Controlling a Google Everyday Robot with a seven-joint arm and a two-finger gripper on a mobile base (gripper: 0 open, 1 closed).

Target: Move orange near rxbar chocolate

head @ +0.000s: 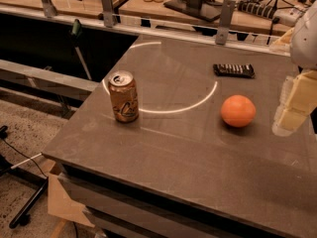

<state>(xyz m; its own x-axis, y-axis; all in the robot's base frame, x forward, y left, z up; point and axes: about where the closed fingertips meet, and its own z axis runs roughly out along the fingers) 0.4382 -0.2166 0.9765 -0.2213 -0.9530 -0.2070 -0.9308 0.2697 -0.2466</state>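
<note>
The orange [238, 111] is round and smooth and sits on the dark table [163, 148], right of the middle. The rxbar chocolate [234, 70] is a flat dark bar with pale lettering, lying farther back, just behind the orange. My gripper [293, 105] hangs at the right edge of the camera view, to the right of the orange and apart from it. Only its pale, blocky finger side shows.
A tan-orange drink can [123, 96] stands upright on the left part of the table. A bright curved light ring [198, 103] lies on the tabletop. The table's left and front edges drop to the floor. Desks with cables stand behind a rail [163, 31].
</note>
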